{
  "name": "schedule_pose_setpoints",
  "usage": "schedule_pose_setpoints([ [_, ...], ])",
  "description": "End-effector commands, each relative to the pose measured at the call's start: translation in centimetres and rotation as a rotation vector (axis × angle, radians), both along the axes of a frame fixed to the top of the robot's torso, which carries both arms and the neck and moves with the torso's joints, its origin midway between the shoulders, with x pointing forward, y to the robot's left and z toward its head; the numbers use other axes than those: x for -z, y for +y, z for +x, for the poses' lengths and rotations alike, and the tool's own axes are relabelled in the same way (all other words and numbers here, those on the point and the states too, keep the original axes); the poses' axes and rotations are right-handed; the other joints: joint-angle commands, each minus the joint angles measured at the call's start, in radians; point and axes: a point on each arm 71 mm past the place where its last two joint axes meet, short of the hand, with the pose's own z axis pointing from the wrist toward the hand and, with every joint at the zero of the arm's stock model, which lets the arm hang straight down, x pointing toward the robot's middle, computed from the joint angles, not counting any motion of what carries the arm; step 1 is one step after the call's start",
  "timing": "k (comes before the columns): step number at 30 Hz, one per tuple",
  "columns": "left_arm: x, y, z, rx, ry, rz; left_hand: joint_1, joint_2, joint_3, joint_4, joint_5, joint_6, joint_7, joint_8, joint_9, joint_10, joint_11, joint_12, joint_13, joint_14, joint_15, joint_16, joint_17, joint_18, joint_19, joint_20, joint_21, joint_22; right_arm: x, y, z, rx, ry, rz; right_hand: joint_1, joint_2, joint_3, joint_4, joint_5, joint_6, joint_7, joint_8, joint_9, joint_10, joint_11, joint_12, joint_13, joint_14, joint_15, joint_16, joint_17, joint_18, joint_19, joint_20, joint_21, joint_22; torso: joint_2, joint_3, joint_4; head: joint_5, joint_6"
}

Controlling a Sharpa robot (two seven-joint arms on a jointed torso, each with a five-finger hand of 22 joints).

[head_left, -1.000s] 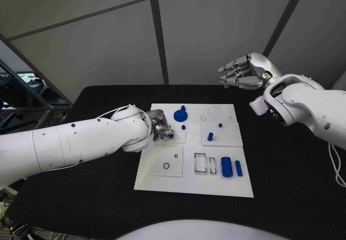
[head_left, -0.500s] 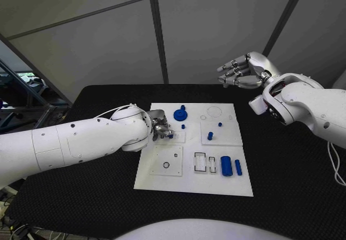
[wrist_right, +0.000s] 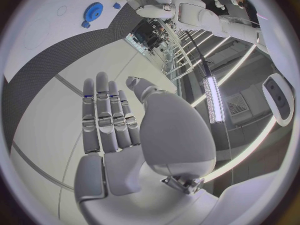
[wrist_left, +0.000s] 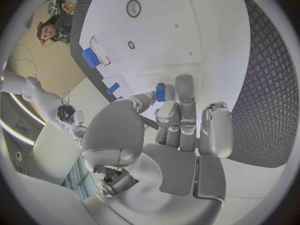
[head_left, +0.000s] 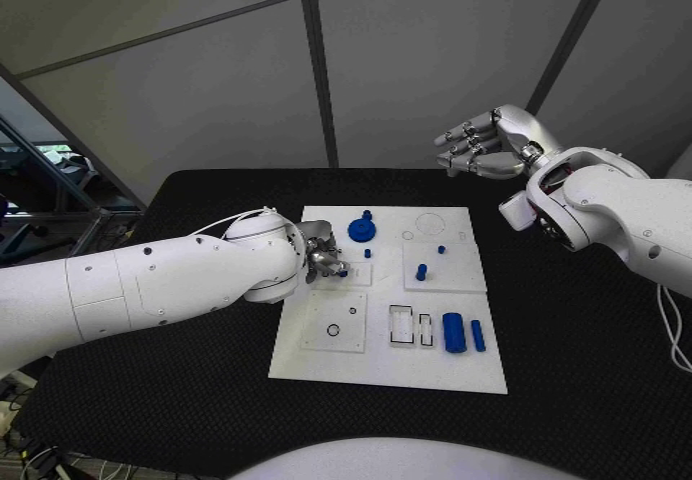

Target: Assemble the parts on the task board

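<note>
Down at the white task board (head_left: 387, 368), the left hand (head_left: 323, 260) sits over the board's left edge and pinches a small blue part (wrist_left: 160, 92) between its thumb and a fingertip, the other fingers stretched out alongside. Just beyond that hand, toward the board's far end, stands a blue gear (head_left: 359, 232), with a small blue peg (head_left: 368, 254) close beside the fingers. Farther across from the hand is an upright blue pin (head_left: 420, 271) on a raised white tile. Toward the near edge lie 2 blue bars (head_left: 462, 333) side by side, next to a rectangular slot. Meanwhile the right hand (head_left: 485, 144) hangs well above and behind the board's far-right corner, fingers apart and lightly curled, holding nothing.
</note>
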Motion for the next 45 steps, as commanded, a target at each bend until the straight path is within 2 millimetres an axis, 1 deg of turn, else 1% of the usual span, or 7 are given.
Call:
schedule_pose_setpoints([
  [1,0.38,0.19,-0.04,0.01,0.021,0.035,-0.013,0.001,0.182,-0.175,0.007,0.003,-0.003,0.006,0.002,0.003,-0.002,-0.005,-0.001,0.002,-0.007,-0.006,0.001,-0.004,-0.005,-0.002,-0.005,0.019,-0.13,0.13,-0.02,-0.01,-0.002,-0.007,-0.008,-0.002,-0.001,0.006,0.005,0.004,0.006,-0.001,0.001,-0.004,0.001,-0.006,-0.001,-0.002,0.008,-0.004,-0.001,0.009,-0.003,0.007,-0.003,-0.001,0.001,0.0001,0.0,0.0,0.0],
  [7,0.52,0.0,0.0,0.021,0.037,0.042,-0.051,-0.01,0.166,-0.166,0.008,0.014,-0.012,0.019,0.012,0.007,-0.008,-0.005,-0.002,0.003,-0.009,-0.007,0.003,-0.003,-0.009,-0.004,-0.01,0.014,-0.12,0.02,-0.02,-0.007,0.0,-0.008,-0.008,-0.001,0.0,0.007,0.006,0.004,0.006,-0.001,0.002,-0.004,0.001,-0.006,-0.001,-0.003,0.008,-0.005,-0.001,0.009,-0.003,0.007,-0.004,-0.002,0.001,0.0009,-0.0026,0.0,-0.003],
  [11,0.63,-0.09,0.08,0.025,0.051,0.045,-0.081,-0.014,0.138,-0.147,0.006,0.016,-0.017,0.021,0.014,0.005,-0.01,-0.011,-0.008,0.003,-0.011,-0.009,0.002,-0.001,-0.013,-0.005,-0.015,0.008,-0.09,-0.04,-0.02,-0.005,0.003,-0.009,-0.007,-0.001,0.001,0.006,0.011,0.003,0.006,-0.001,0.001,-0.006,0.002,-0.007,-0.003,-0.004,0.009,-0.007,-0.002,0.009,-0.004,0.008,-0.007,-0.003,0.0,-0.0007,-0.0008,-0.006,-0.005],
  [15,0.69,-0.06,0.19,0.022,0.059,0.043,-0.113,-0.018,0.102,-0.121,0.004,0.022,-0.02,0.021,0.013,0.003,-0.012,-0.012,-0.009,0.004,-0.012,-0.009,0.004,-0.001,-0.015,-0.006,-0.018,0.006,-0.06,-0.03,-0.02,-0.007,0.009,-0.009,-0.007,-0.001,0.002,0.006,0.014,0.003,0.006,-0.001,0.001,-0.007,0.002,-0.007,-0.004,-0.005,0.009,-0.009,-0.002,0.009,-0.004,0.008,-0.009,-0.004,0.001,0.0005,-0.0008,-0.003,-0.005],
  [26,0.75,-0.28,0.34,0.012,0.072,0.024,-0.16,-0.008,0.053,-0.074,0.005,0.034,-0.022,0.019,0.01,0.004,-0.013,-0.008,-0.005,0.005,-0.013,-0.01,0.005,-0.001,-0.013,-0.007,-0.021,0.008,0.01,0.07,0.06,-0.006,0.025,0.007,-0.011,0.0,0.002,0.009,0.014,0.003,0.007,-0.001,0.001,-0.008,0.003,-0.007,-0.005,-0.004,0.01,-0.01,-0.002,0.009,-0.004,0.009,-0.01,-0.005,0.0,-0.0001,-0.0005,-0.006,-0.009],
  [37,0.79,-0.35,0.55,0.01,0.074,0.025,-0.194,0.0,0.021,-0.039,0.004,0.044,-0.024,0.022,0.009,0.013,-0.014,0.006,0.01,0.006,-0.014,-0.009,0.007,-0.004,-0.003,-0.008,-0.014,0.021,0.04,0.33,0.03,-0.008,0.029,0.006,-0.012,0.004,0.004,0.011,0.015,0.003,0.007,-0.001,0.001,-0.01,0.004,-0.008,-0.007,-0.005,0.011,-0.012,-0.002,0.009,-0.005,0.01,-0.013,-0.006,0.001,0.0017,0.0002,-0.008,-0.009],
  [45,0.84,-0.39,0.65,0.01,0.077,0.028,-0.228,0.005,-0.037,0.0,0.003,0.052,-0.024,0.023,0.008,0.018,-0.015,0.015,0.019,0.006,-0.014,-0.01,0.008,-0.006,0.003,-0.009,-0.01,0.031,0.06,0.45,-0.01,-0.011,0.033,0.004,-0.012,0.004,0.004,0.011,0.015,0.003,0.007,-0.001,0.001,-0.01,0.004,-0.008,-0.007,-0.005,0.011,-0.012,-0.002,0.009,-0.005,0.01,-0.013,-0.006,0.0,-0.0001,-0.0007,-0.009,-0.01],
])
